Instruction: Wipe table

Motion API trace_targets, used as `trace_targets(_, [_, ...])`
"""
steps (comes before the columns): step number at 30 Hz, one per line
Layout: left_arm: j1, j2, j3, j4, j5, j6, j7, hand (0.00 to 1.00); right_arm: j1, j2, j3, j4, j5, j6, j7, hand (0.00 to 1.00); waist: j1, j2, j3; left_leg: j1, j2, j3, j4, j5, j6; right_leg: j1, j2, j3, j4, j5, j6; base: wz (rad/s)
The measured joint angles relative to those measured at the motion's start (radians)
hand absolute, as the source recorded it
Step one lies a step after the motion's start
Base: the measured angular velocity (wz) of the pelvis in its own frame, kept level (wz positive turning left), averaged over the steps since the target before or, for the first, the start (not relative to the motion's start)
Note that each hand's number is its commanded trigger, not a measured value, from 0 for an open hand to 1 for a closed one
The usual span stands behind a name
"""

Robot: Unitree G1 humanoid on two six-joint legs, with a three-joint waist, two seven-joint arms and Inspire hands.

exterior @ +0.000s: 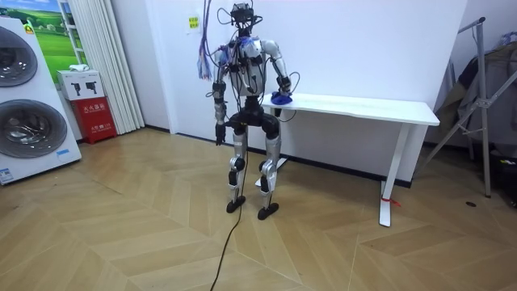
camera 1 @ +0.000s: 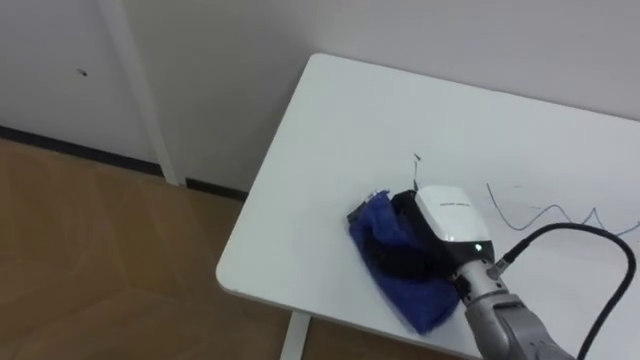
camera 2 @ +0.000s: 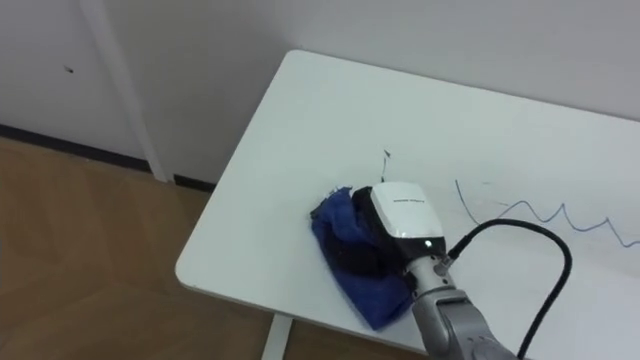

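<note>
Our biggest worry is the edge. The blue cloth (camera 1: 420,298) lies under the right robot hand (camera 1: 446,214) close to the white tabletop (camera 1: 330,130)'s near rim. A stroke toward 6 or 7 o'clock could push the trailing end over that rim and drag the cloth off. We also think the bunched cloth could slip away from the hand on a quick stroke. That would leave the blue pen scribble (camera 1: 545,215), at 3 o'clock from the hand, unwiped.

The cloth is a rumpled strip with its long axis running from about 11 o'clock to 5 o'clock. Its heaped end points to 11 and its flatter tail to 5. The right robot hand lies on top along the same line. We cannot tell whether it grips the cloth or only presses down on it.

In the room view the left robot hand (exterior: 219,136) hangs by the robot's side, and we cannot tell its state.
</note>
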Motion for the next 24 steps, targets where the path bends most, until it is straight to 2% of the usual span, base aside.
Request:
trace_targets(2, [-0.004, -0.001, -0.001, -0.004, 0.000, 0.005, 0.000, 0.00, -0.018, 0.008, 0.000, 0.001, 0.028, 0.009, 0.015, 1.00, 0.007, 0.001, 0.0004, -0.005, 0.000, 0.005, 0.000, 0.000, 0.000, -0.008, 0.001, 0.007, 0.002, 0.001, -0.001, -0.06])
trace_targets(5, [0.010, -0.003, -0.002, -0.006, 0.000, 0.023, 0.000, 0.00, -0.095, 0.009, -0.011, 0.045, 0.111, 0.010, 0.029, 1.00, 0.004, 0.002, 0.0018, -0.008, -0.002, 0.006, 0.001, 0.001, 0.001, -0.013, -0.001, 0.010, 0.005, 0.001, -0.002, 0.00])
trace_targets(9, [0.022, -0.003, 0.011, -0.006, -0.001, 0.031, -0.006, 0.00, -0.202, 0.007, -0.081, 0.194, 0.186, 0.010, 0.024, 1.00, 0.003, -0.005, 0.0012, -0.014, -0.002, 0.001, 0.009, 0.002, 0.002, -0.013, -0.004, 0.000, 0.002, 0.001, -0.001, 0.07])
trace_targets(11, [0.027, -0.010, 0.044, -0.007, 0.002, 0.044, -0.009, 0.00, -0.241, -0.006, -0.145, 0.292, 0.188, 0.028, 0.022, 1.00, 0.003, -0.012, -0.0018, -0.021, -0.004, -0.004, 0.014, 0.001, 0.002, -0.011, -0.007, -0.008, -0.001, -0.001, 0.001, 0.16])
trace_targets(13, [0.034, -0.011, 0.073, -0.009, 0.001, 0.045, -0.012, 0.00, -0.240, -0.030, -0.193, 0.318, 0.189, 0.031, 0.013, 1.00, -0.002, -0.009, 0.0005, -0.023, -0.006, -0.006, 0.017, 0.002, 0.002, -0.010, -0.008, -0.010, -0.001, -0.001, 0.002, 0.10])
trace_targets(15, [0.039, 0.002, 0.089, -0.017, 0.000, 0.046, -0.016, 0.00, -0.239, -0.068, -0.229, 0.372, 0.197, 0.032, 0.003, 1.00, -0.015, -0.006, 0.0020, -0.017, -0.005, -0.002, 0.017, 0.002, 0.002, -0.005, -0.008, -0.010, -0.003, -0.003, 0.004, 0.05])
trace_targets(17, [0.049, 0.002, 0.111, -0.025, 0.000, 0.045, -0.024, 0.00, -0.235, -0.083, -0.259, 0.402, 0.210, 0.031, 0.001, 1.00, -0.032, -0.005, 0.0026, -0.016, -0.004, 0.000, 0.015, 0.002, 0.002, -0.006, -0.008, -0.010, -0.004, -0.003, 0.004, -0.02])
trace_targets(18, [0.054, 0.002, 0.113, -0.025, 0.000, 0.045, -0.026, 0.00, -0.233, -0.088, -0.270, 0.405, 0.213, 0.031, 0.001, 1.00, -0.036, -0.004, 0.0032, -0.016, -0.004, 0.002, 0.015, 0.002, 0.002, -0.006, -0.008, -0.009, -0.004, -0.003, 0.004, -0.03])
trace_targets(21, [0.052, 0.002, 0.112, -0.040, 0.000, 0.044, -0.029, 0.00, -0.228, -0.098, -0.314, 0.466, 0.214, 0.023, -0.017, 1.00, -0.081, -0.008, 0.0013, -0.017, -0.003, 0.005, 0.016, 0.002, 0.002, -0.001, -0.008, -0.018, -0.004, -0.003, 0.005, 0.03])
trace_targets(24, [0.049, 0.002, 0.113, -0.062, -0.001, 0.033, -0.027, 0.00, -0.189, -0.099, -0.350, 0.473, 0.214, 0.012, -0.037, 1.00, -0.085, -0.015, -0.0036, -0.013, -0.003, 0.011, 0.016, 0.002, 0.002, 0.000, -0.008, -0.011, -0.004, -0.004, 0.005, -0.05])
